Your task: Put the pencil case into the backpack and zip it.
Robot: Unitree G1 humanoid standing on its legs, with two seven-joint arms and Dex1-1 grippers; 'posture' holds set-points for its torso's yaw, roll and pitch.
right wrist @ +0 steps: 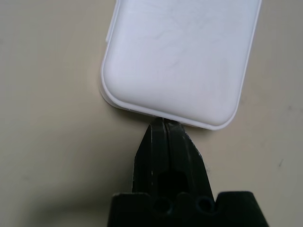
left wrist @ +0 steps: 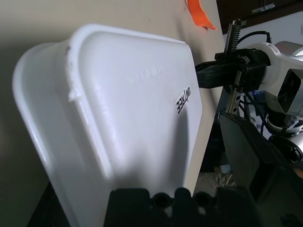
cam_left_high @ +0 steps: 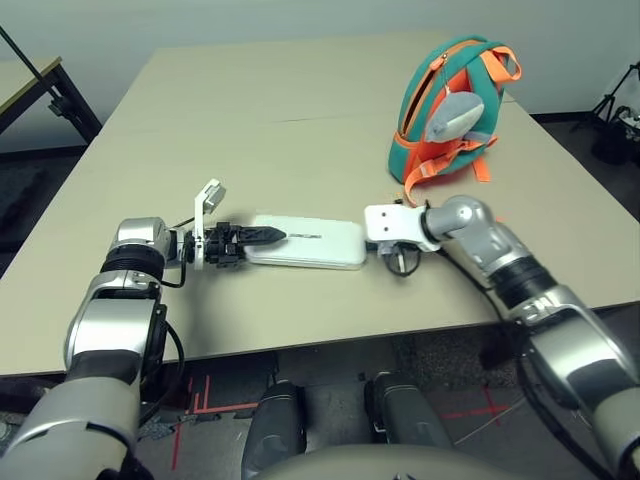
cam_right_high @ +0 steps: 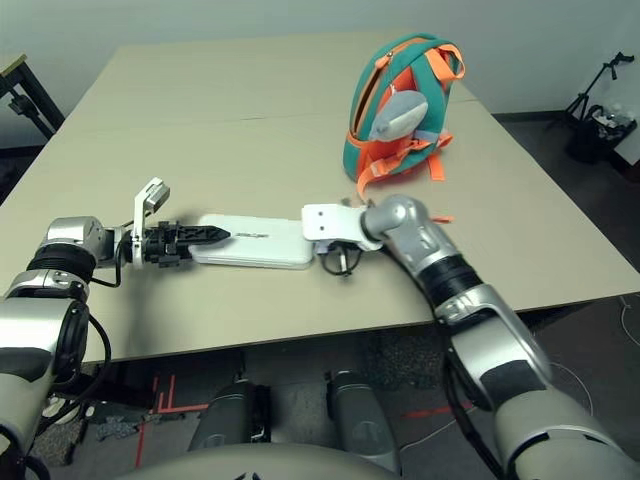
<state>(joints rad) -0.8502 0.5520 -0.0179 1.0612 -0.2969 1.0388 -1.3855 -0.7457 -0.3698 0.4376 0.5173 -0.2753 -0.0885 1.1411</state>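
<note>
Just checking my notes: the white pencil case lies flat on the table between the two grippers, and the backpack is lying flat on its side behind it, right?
Not quite. The backpack is standing upright, as the left eye view shows. The rest holds: the pencil case lies flat on the table between the left gripper and the right gripper.

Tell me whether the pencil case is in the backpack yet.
Out. The pencil case lies flat on the table, apart from the upright backpack.

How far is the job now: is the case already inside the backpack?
Not yet. The case lies flat on the table, apart from the backpack. In hand: the left gripper is open at one end of the case, the right gripper shut at the other. Lifting, inserting and zipping remain.
</note>
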